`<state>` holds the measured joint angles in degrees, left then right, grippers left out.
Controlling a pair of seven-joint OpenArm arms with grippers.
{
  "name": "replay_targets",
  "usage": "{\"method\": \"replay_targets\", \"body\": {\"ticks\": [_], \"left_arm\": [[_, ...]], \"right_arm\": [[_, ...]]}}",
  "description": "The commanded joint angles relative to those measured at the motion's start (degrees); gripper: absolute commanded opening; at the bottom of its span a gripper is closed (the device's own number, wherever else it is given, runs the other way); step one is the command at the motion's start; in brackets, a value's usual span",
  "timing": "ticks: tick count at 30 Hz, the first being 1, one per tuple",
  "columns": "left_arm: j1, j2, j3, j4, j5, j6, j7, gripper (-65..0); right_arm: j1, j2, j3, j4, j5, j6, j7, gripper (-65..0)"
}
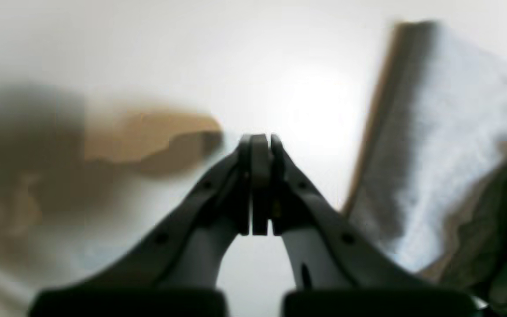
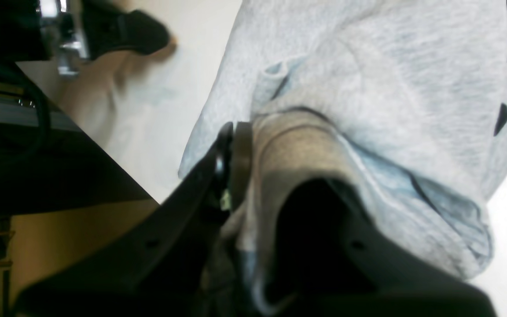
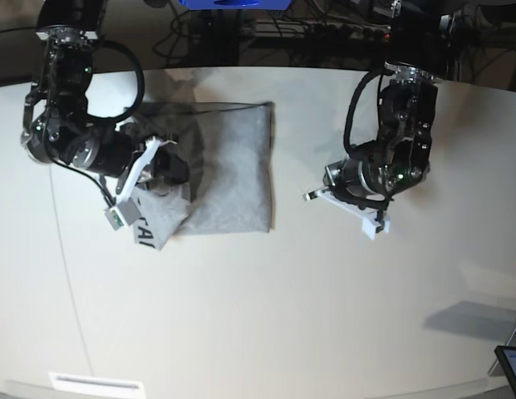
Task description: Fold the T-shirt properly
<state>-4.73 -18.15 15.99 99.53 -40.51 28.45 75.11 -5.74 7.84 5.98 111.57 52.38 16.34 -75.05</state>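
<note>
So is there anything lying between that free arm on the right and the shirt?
Nothing visible. Only bare white table lies between the left gripper, shut and empty, and the grey T-shirt. The right gripper is already shut on a bunch of the shirt.

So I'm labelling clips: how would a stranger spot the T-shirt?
On the pale table, look beside the arm at the base view's left. The T-shirt is the grey cloth rectangle there, with one corner showing black letters, pinched by the right tool.
</note>
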Motion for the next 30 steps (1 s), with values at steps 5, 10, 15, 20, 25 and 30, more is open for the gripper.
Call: {"method": "replay_targets", "body": {"ticks": [5, 10, 15, 20, 25, 30], "left_arm": [[1.70, -3.52, -5.83, 1.35, -0.41, -0.10, 0.19, -65.0], [5.83, -5.28, -11.20, 1.44, -0.15, -0.10, 0.10, -65.0], [9.70, -6.68, -14.01, 4.43, -0.06, -0.18, 0.01, -65.0], [11.63, -7.03, -15.77, 4.61, -0.06, -0.18, 0.01, -65.0], [12.69, -7.74, -15.94, 4.69, -0.06, -0.18, 0.01, -65.0], [12.86, -7.83, -15.94, 4.69, -0.06, -0.18, 0.01, -65.0]], "right_arm": [[1.65, 0.38, -5.49, 1.09, -4.95, -0.03, 1.16, -64.9], [2.09, 0.38, -12.88, 1.18, -12.51, -3.81, 4.85, -64.9], [4.02, 0.38, -18.86, 1.09, -14.18, -9.61, 5.55, -64.9], [5.52, 0.30, -21.76, 0.74, -14.27, -14.71, 5.55, -64.9], [5.69, 0.38, -23.43, 0.65, -15.15, -18.67, 5.55, -65.0], [5.69, 0.38, -28.70, 0.65, -22.27, -22.18, 5.55, -65.0]]}}
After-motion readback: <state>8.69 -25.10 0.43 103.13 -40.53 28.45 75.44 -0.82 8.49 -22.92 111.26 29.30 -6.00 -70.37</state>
